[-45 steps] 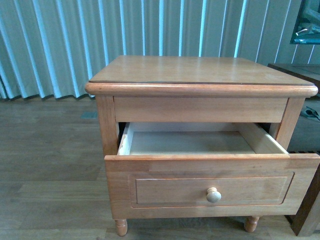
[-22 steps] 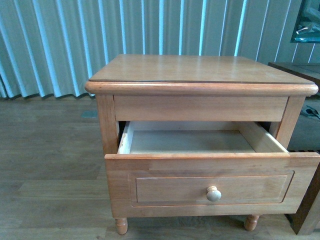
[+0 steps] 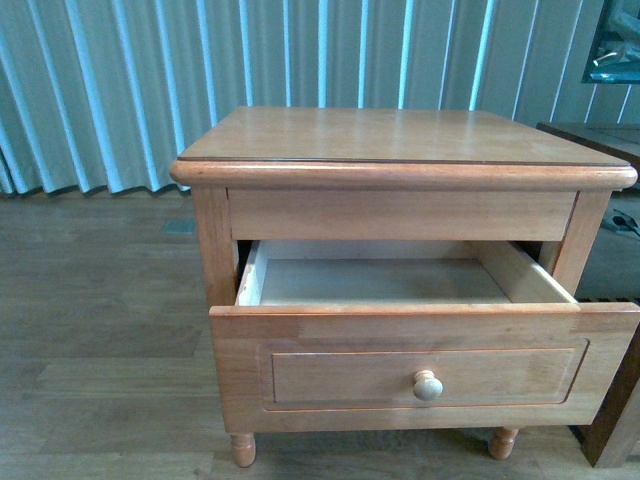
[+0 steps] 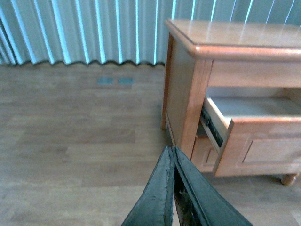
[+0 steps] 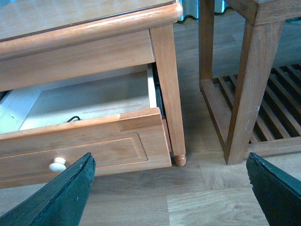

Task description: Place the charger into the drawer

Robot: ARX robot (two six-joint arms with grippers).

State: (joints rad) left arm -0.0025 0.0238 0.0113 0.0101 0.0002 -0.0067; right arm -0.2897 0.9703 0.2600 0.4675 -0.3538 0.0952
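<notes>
The nightstand's drawer [image 3: 400,375] stands pulled open, with a round pale knob [image 3: 427,385]. It also shows in the left wrist view [image 4: 254,141] and the right wrist view [image 5: 84,141]. In the right wrist view a bit of thin black cable [image 5: 73,118] peeks over the drawer front from inside; the charger's white block is hidden. My left gripper [image 4: 172,149] is shut and empty, over the floor left of the nightstand. My right gripper [image 5: 170,160] is wide open and empty, above the floor in front of the nightstand's right leg. Neither arm shows in the front view.
A dark wooden side table [image 5: 244,70] with a slatted lower shelf stands close to the nightstand's right side; its edge shows in the front view [image 3: 612,430]. Pale striped curtains [image 3: 100,90] hang behind. The floor [image 4: 70,150] is wood plank.
The nightstand sits very slightly higher in the front view than a second ago. The drawer stays open the same amount.
</notes>
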